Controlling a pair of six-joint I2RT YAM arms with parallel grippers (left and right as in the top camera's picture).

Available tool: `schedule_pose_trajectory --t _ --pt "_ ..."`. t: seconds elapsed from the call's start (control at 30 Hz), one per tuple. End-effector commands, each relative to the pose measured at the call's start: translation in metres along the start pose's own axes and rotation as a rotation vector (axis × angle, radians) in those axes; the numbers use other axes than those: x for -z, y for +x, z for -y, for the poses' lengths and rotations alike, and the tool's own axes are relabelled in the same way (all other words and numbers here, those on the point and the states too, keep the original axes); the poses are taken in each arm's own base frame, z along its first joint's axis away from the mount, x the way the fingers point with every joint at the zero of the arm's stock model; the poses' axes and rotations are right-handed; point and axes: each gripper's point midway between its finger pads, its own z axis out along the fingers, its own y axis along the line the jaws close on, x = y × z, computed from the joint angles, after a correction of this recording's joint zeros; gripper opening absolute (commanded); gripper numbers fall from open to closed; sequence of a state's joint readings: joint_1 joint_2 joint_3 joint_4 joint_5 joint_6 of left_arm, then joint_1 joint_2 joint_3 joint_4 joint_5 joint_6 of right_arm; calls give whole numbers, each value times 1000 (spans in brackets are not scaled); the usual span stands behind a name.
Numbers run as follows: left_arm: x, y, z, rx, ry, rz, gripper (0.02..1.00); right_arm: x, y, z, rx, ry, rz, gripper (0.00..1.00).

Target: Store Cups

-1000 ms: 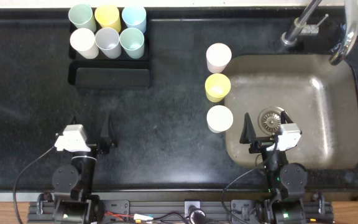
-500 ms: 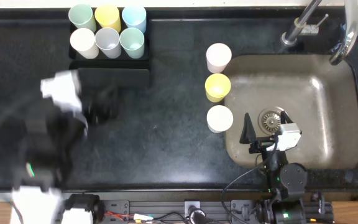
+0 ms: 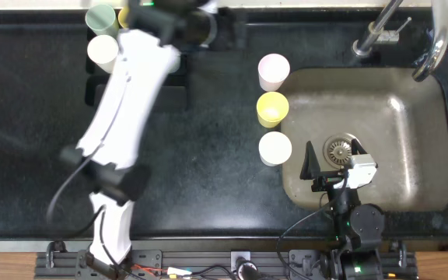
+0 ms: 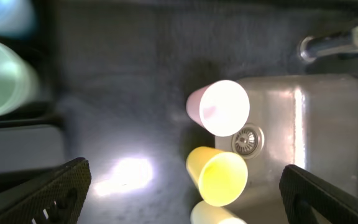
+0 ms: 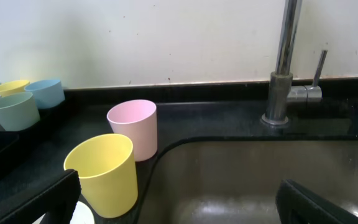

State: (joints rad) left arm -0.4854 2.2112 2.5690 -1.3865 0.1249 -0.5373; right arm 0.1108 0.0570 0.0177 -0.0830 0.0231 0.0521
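A black, speckled stone countertop [image 3: 208,163] is seen from above, with a rounded stainless-steel sink [image 3: 399,101] set into its right side and a chrome tap [image 3: 379,27] behind the sink.

Three smooth, tapered plastic cups are stood upright and open-mouthed in a row just beside the sink's left rim. The pink cup [image 3: 273,71] is farthest back, the yellow cup [image 3: 271,109] is in the middle and the white cup [image 3: 274,148] is nearest the arms. They are set close together but apart from each other.

At the back left, a black tray [image 3: 173,97] is partly covered by the white left arm. Among the upright cups held in it, a pale green cup [image 3: 99,17] and a cream cup [image 3: 103,50] can be made out.

The left gripper [image 3: 230,29] is held high over the counter between the tray and the loose cups. Its dark, ribbed fingers [image 4: 48,196] are spread wide and nothing is gripped.

The right gripper [image 3: 333,155] is held over the sink near the round drain [image 3: 337,148]. Its jaws are spread wide as well, with nothing between them.
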Motion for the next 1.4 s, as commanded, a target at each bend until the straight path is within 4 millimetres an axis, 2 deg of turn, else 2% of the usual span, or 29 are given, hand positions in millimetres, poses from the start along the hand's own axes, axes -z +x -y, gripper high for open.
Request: schedule_pose_trajectory --t 0.03,0.2,0.57,0.87,1.4 --pt "-29 2 -2 113 -56 -16 1000 0 4 1 -5 1 -2 998" --pt "-64 6 7 98 -81 -13 1000 0 4 1 -5 1 -2 998" --pt "-115 28 12 42 -155 -50 1000 0 4 1 -5 1 -2 998" --pt "-138 33 1 41 -199 -65 1000 0 4 1 -5 1 -2 996" --pt "-159 37 -7 47 -217 -83 1000 0 4 1 -5 1 -2 998"
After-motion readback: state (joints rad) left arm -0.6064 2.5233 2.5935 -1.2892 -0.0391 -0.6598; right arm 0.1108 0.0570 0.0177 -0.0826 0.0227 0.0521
